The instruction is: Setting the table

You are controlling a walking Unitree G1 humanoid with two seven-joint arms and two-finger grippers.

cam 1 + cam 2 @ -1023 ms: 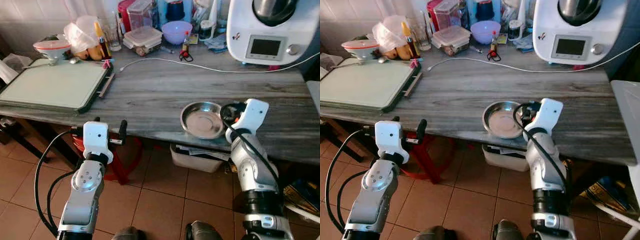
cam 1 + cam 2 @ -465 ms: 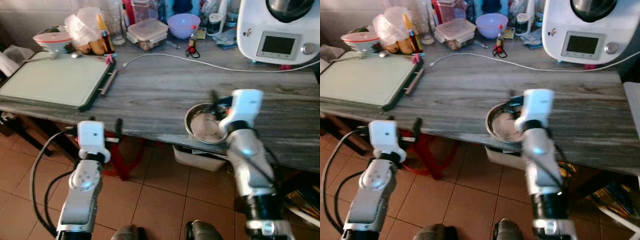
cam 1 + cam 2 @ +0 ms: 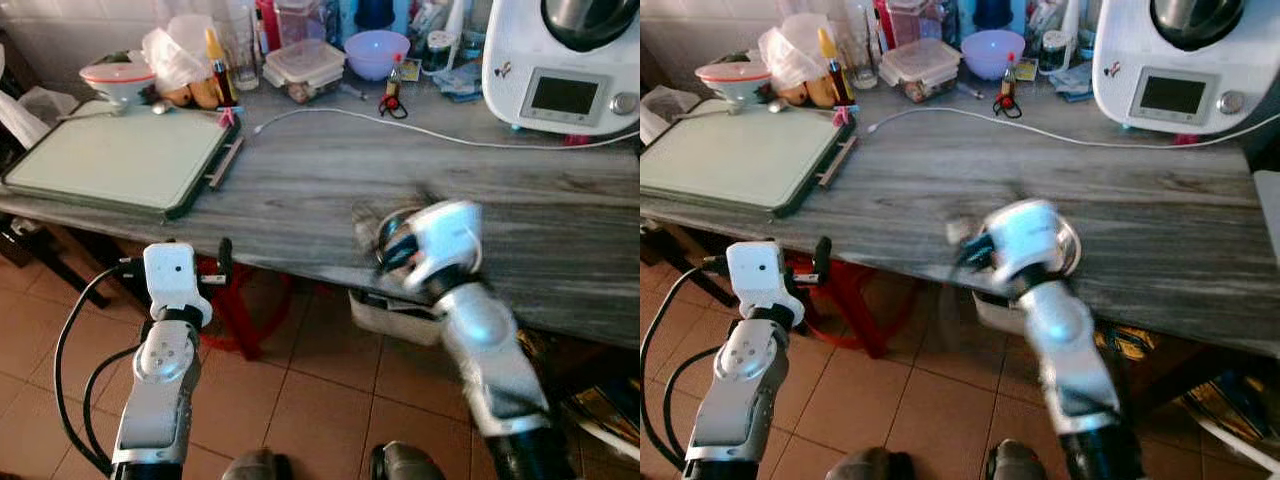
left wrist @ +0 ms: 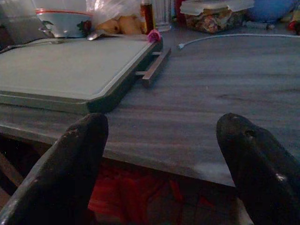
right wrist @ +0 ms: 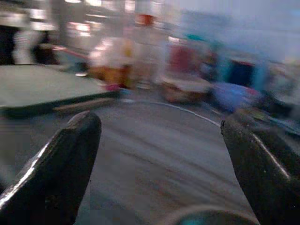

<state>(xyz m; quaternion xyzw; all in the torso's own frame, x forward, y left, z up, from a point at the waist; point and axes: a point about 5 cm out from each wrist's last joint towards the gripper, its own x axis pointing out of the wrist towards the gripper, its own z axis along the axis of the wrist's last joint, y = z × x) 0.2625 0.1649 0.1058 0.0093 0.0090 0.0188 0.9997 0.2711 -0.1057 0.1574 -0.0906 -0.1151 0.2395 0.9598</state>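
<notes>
i see the right gripper (image 5: 159, 154) raised over the near edge of the grey wooden table (image 3: 300, 190), smeared by motion blur in both eye views. its wrist view shows the two black fingers (image 5: 61, 164) spread wide with only tabletop between them, so nothing is held. a curved metal rim sits just under that gap; i read it as the steel dish (image 3: 1068, 245), which in the right eye view peeks out from behind the blurred wrist, resting on the table near its front edge.

the left gripper (image 4: 161, 154) hangs in front of the table edge, a little above the tabletop level, fingers (image 4: 70, 173) parted wide and empty. beyond it lies the green tray (image 3: 115, 165) on the robot's left part of the table, with a red-rimmed bowl (image 3: 117, 80) touching its far corner.

along the back of the table: a purple bowl (image 3: 376, 52), a lidded plastic container (image 3: 303, 68), and a white kitchen machine (image 3: 565, 60) far right. a white cable (image 3: 400, 125) runs across the tabletop.
</notes>
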